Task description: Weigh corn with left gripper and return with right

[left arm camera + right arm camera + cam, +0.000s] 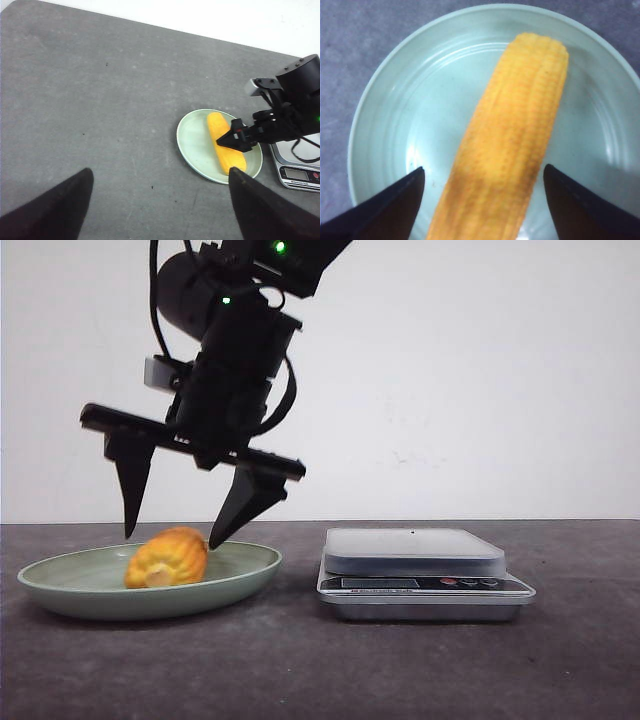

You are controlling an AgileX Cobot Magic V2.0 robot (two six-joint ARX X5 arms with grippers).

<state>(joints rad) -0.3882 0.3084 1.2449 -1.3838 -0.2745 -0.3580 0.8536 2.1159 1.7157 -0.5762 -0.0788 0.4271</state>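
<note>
The orange-yellow corn [167,558] lies on its side in a pale green plate [60,588] at the left of the table. My right gripper [171,538] hangs over it, open, with one fingertip on each side of the cob, not gripping it. In the right wrist view the corn [520,125] lies lengthwise between the spread tips of the right gripper [483,169]. My left gripper [160,172] is open and empty, high over bare table, apart from the plate [192,142]. From there I see the corn [225,150] and the right gripper [239,138] above it. The left gripper is out of the front view.
A silver kitchen scale [415,552] with a flat grey platform stands just right of the plate, nothing on it. It also shows in the left wrist view [300,172]. The table is dark grey, with a white wall behind.
</note>
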